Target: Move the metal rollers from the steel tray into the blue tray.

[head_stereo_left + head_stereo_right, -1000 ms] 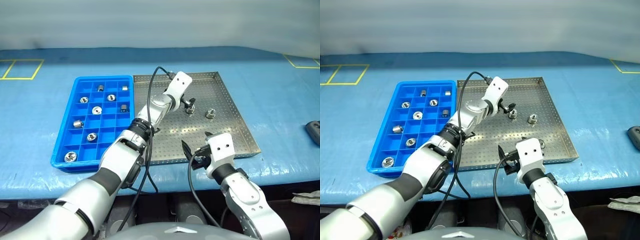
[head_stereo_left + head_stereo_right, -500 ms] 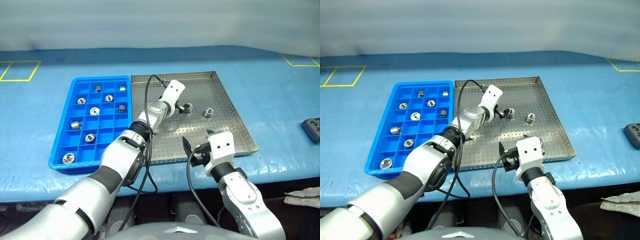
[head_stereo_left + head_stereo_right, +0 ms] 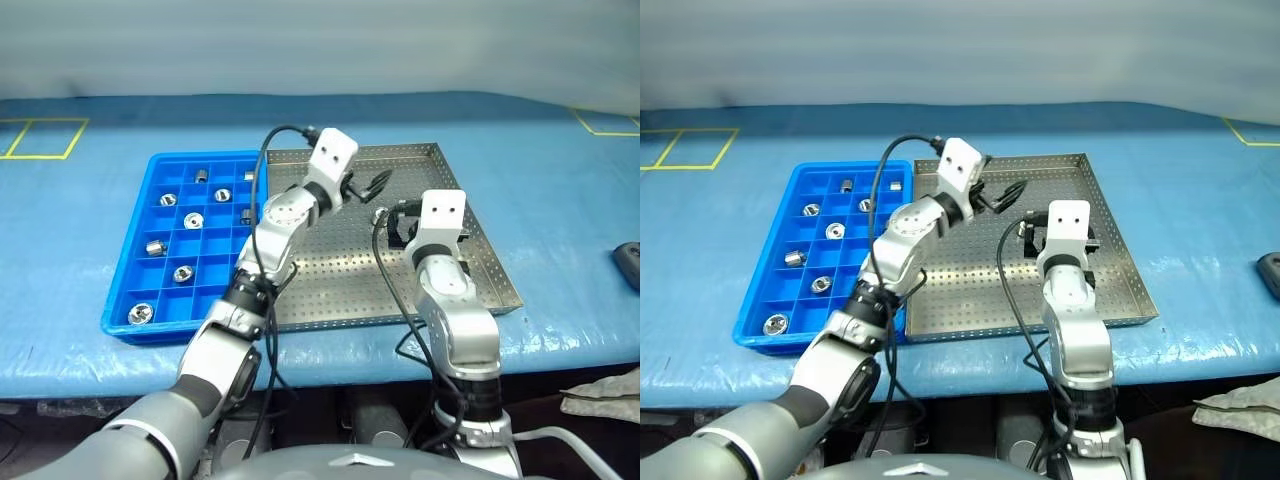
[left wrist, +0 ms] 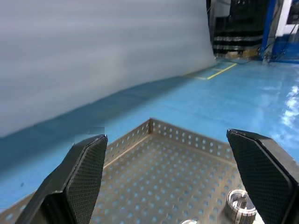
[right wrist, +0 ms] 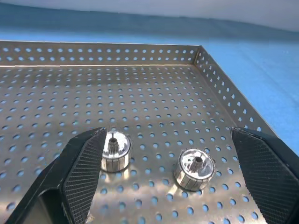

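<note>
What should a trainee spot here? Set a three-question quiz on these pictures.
1. True or false: the right gripper is shut on a roller.
2. How many metal rollers lie on the steel tray just ahead of that gripper's fingers? A) one B) two C) four
3. Which tray lies on the robot's left side?

Key: 1 false, its fingers stand open and empty. 2 B. 3 the blue tray.
</note>
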You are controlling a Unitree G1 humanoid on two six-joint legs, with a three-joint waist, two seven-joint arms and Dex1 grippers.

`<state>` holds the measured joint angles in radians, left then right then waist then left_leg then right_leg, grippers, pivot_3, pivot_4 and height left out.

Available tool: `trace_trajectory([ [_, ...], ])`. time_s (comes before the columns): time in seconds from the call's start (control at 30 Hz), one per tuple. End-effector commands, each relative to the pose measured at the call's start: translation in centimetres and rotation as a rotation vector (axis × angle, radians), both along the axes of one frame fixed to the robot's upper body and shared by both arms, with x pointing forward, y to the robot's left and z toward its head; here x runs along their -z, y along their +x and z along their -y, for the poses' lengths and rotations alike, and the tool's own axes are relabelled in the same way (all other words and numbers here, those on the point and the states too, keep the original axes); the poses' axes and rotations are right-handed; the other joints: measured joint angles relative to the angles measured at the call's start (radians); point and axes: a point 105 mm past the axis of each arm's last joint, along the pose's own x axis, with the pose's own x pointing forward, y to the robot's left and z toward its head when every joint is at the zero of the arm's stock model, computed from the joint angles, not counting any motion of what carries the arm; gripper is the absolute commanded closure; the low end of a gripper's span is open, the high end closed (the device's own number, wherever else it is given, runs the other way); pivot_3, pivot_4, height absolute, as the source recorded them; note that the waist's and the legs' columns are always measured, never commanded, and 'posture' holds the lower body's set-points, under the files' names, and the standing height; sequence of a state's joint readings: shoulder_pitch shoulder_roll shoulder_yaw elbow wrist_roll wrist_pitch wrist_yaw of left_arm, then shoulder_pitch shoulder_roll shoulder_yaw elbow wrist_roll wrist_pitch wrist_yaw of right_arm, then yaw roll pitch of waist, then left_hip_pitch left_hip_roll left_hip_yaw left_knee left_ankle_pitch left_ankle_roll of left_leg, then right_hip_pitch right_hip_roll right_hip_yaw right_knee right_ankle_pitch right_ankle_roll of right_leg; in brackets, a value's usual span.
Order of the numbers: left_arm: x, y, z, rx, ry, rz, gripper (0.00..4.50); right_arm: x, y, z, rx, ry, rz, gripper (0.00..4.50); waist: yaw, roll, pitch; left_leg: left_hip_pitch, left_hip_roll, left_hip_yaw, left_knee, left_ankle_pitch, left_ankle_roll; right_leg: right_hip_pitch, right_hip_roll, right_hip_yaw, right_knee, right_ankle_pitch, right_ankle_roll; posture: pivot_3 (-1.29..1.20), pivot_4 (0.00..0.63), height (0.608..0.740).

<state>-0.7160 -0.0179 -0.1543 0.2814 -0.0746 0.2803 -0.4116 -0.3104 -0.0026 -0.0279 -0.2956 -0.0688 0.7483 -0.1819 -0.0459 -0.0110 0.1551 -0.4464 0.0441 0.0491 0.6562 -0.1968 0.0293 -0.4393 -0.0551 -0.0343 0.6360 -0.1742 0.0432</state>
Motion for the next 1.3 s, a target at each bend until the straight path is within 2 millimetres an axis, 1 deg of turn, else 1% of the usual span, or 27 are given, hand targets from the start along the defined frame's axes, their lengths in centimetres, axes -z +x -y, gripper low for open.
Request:
trace_trajectory([
  [0.03, -2.0, -1.8, -0.8, 0.015, -0.035, 0.053, 0.04, -0.7, 1.5, 0.3, 0.004, -0.007, 0.032, 0.00, 0.019, 0.000, 0.000, 0.000, 0.000, 0.000, 0.000, 0.000, 0.000, 0.000, 0.000, 0.000, 0.001, 0.000, 0.000, 0.07, 0.150, 0.740],
  [0.13, -1.0, -3.6, -1.9, 0.041, -0.039, 0.021, 0.04, -0.1, 2.8, 0.0, -0.028, -0.018, 0.010, 0.00, 0.036, 0.000, 0.000, 0.001, 0.000, 0.002, 0.002, 0.000, 0.000, 0.001, 0.000, 0.000, 0.002, -0.001, -0.001, 0.10, 0.150, 0.740],
  [0.17, -0.7, -4.1, -2.2, 0.046, -0.040, 0.013, 0.04, 0.0, 3.1, -0.1, -0.035, -0.017, 0.004, 0.00, 0.041, 0.000, 0.000, 0.001, 0.000, 0.002, 0.003, 0.000, 0.000, 0.001, 0.000, 0.001, 0.003, -0.003, -0.005, 0.10, 0.150, 0.740],
  [0.27, -0.2, -4.9, -2.7, 0.048, -0.033, 0.000, 0.04, 0.4, 3.6, -0.1, -0.040, 0.002, -0.005, 0.00, 0.051, 0.000, 0.000, 0.000, 0.000, 0.002, 0.005, 0.001, 0.001, 0.001, 0.000, 0.001, 0.003, -0.003, -0.005, 0.12, 0.150, 0.740],
  [0.33, 0.5, -6.0, -3.8, 0.033, -0.046, -0.023, 0.04, 1.2, 4.2, 0.1, -0.032, 0.007, -0.028, 0.00, 0.058, 0.000, 0.000, 0.001, 0.000, 0.002, 0.006, 0.002, 0.001, 0.001, 0.000, 0.001, 0.004, -0.003, -0.005, 0.14, 0.150, 0.740],
  [0.4, 1.5, -7.0, -4.6, 0.027, -0.020, -0.035, 0.04, 2.1, 4.7, 0.7, -0.014, 0.001, -0.053, 0.00, 0.061, 0.000, 0.000, 0.002, 0.000, 0.001, 0.006, 0.002, 0.001, 0.001, 0.000, 0.002, 0.005, -0.003, -0.005, 0.15, 0.150, 0.740],
  [0.47, 2.1, -7.6, -4.8, 0.025, 0.006, -0.035, 0.04, 2.7, 5.0, 1.1, -0.002, -0.007, -0.066, 0.00, 0.066, 0.000, 0.000, 0.002, 0.000, 0.001, 0.005, 0.002, 0.001, 0.001, 0.000, 0.002, 0.005, -0.003, -0.005, 0.16, 0.150, 0.740],
  [0.57, 2.7, -8.6, -4.7, 0.038, 0.017, -0.038, 0.04, 3.3, 5.4, 1.4, -0.003, -0.015, -0.080, 0.00, 0.075, 0.001, 0.000, 0.002, 0.000, 0.002, 0.005, 0.002, 0.001, 0.001, 0.000, 0.001, 0.006, -0.004, -0.006, 0.17, 0.150, 0.740],
  [0.63, 3.2, -9.8, -4.1, 0.087, 0.017, -0.049, 0.04, 3.6, 5.8, 1.7, 0.004, -0.020, -0.092, 0.00, 0.077, 0.001, 0.000, 0.002, 0.000, 0.002, 0.005, 0.002, 0.001, 0.001, 0.000, 0.002, 0.006, -0.004, -0.006, 0.17, 0.150, 0.740],
  [0.7, 3.4, -10.4, -3.7, 0.112, 0.009, -0.059, 0.04, 3.9, 6.2, 1.9, 0.009, -0.015, -0.100, 0.00, 0.078, 0.001, 0.000, 0.001, 0.000, 0.002, 0.005, 0.002, 0.001, 0.000, 0.000, 0.003, 0.006, -0.004, -0.006, 0.18, 0.150, 0.740],
  [0.83, 3.9, -10.8, -3.0, 0.117, 0.001, -0.081, 0.04, 4.4, 6.9, 2.5, 0.042, -0.013, -0.116, 0.00, 0.083, 0.001, 0.000, 0.001, 0.000, 0.002, 0.005, 0.002, 0.001, 0.000, 0.000, 0.003, 0.006, -0.004, -0.006, 0.18, 0.150, 0.740],
  [1.07, 4.0, -12.2, -2.1, 0.214, 0.039, -0.062, 0.04, 5.4, 7.6, 4.2, 0.120, 0.046, -0.158, 0.00, 0.085, 0.001, 0.000, 0.001, 0.000, 0.002, 0.004, 0.002, 0.001, -0.001, 0.000, 0.003, 0.006, -0.004, -0.006, 0.19, 0.150, 0.740],
  [1.17, 4.2, -12.8, -2.1, 0.242, 0.057, -0.062, 0.00, 5.5, 7.7, 4.0, 0.115, 0.053, -0.158, 0.60, 0.086, 0.001, 0.000, 0.001, 0.000, 0.003, 0.003, 0.002, 0.001, -0.001, 0.000, 0.003, 0.006, -0.004, -0.007, 0.19, 0.150, 0.740],
  [1.3, 4.4, -13.1, -2.5, 0.241, 0.079, -0.052, 0.00, 5.5, 7.7, 3.1, 0.089, 0.060, -0.154, 1.92, 0.086, 0.001, 0.000, 0.001, 0.001, 0.002, 0.003, 0.002, 0.001, -0.001, 0.000, 0.003, 0.006, -0.004, -0.007, 0.19, 0.150, 0.740],
])
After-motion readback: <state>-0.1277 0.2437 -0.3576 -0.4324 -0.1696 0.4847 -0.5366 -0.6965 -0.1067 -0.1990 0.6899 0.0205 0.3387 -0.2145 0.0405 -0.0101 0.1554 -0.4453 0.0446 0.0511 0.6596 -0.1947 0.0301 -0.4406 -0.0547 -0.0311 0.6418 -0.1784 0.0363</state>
